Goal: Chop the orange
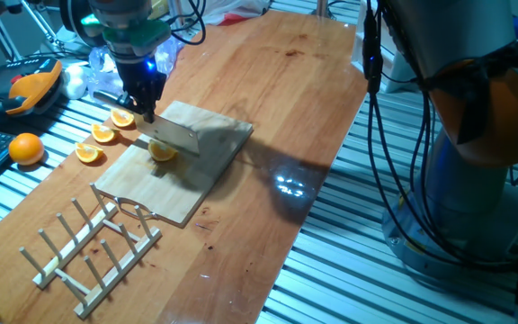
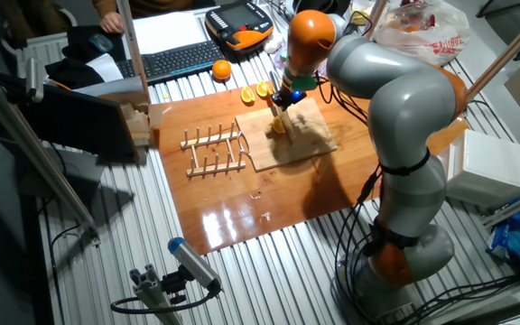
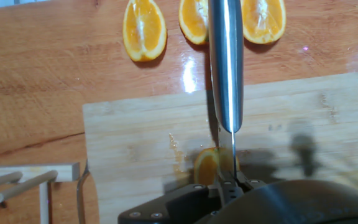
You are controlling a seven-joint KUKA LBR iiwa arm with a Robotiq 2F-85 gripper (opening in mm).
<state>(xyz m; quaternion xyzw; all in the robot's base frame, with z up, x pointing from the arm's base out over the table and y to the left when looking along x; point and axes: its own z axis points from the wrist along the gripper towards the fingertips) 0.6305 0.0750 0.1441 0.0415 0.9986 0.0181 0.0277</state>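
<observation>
Orange (image 1: 162,151) on board (image 1: 196,193) under knife (image 1: 171,135), three wedges (image 3: 145,29) beside

No text, labels or numbers readable

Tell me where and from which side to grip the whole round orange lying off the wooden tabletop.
Grip the whole round orange across its widest middle, coming straight down from above. It sits free on the ridged metal surface, so both sides look open.

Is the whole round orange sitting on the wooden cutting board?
No, the whole orange sits off the cutting board, on the slatted metal surface beside the wooden tabletop; only an orange wedge lies on the board.
</observation>
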